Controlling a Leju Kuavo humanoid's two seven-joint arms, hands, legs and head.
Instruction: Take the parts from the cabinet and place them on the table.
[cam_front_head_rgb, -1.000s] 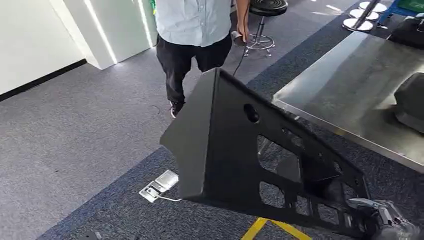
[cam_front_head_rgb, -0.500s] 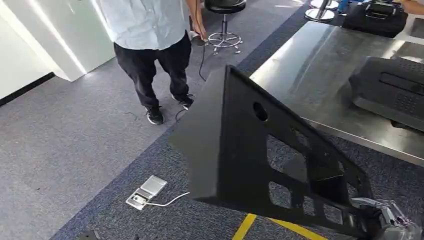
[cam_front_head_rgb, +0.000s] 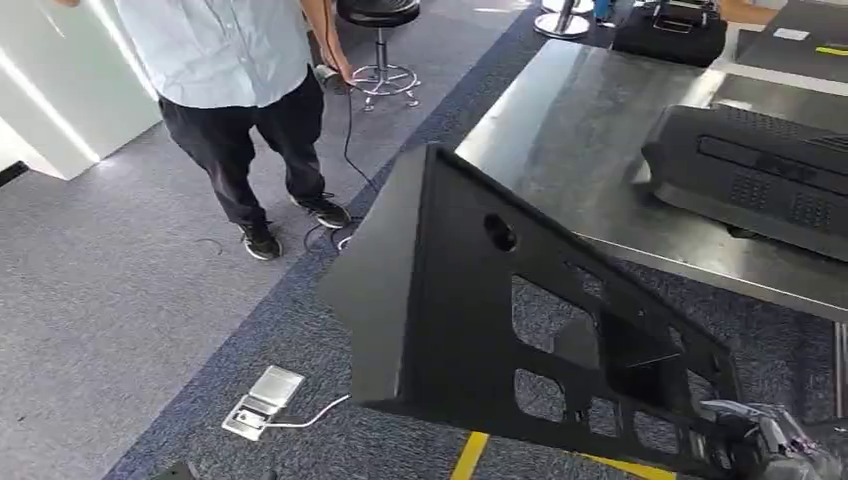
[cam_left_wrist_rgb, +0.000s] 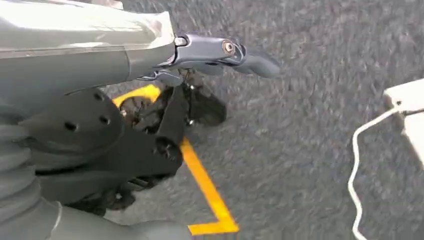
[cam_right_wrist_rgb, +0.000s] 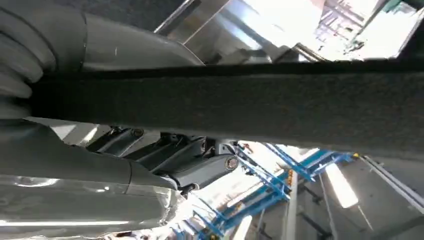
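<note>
Gripping the black panel (cam_front_head_rgb: 480, 300) at its near right corner, our right hand (cam_front_head_rgb: 775, 450) holds it tilted, long axis running far-left. We judge the steel table (cam_front_head_rgb: 590, 130) lies far right of it; our left hand (cam_left_wrist_rgb: 200, 80) hangs over carpet, fingers extended, holding nothing.

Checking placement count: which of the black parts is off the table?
The large perforated black panel, gripped at its lower corner by the right hand. The ribbed black part sits on the steel table; the far black case is beyond the table's far edge.
</note>
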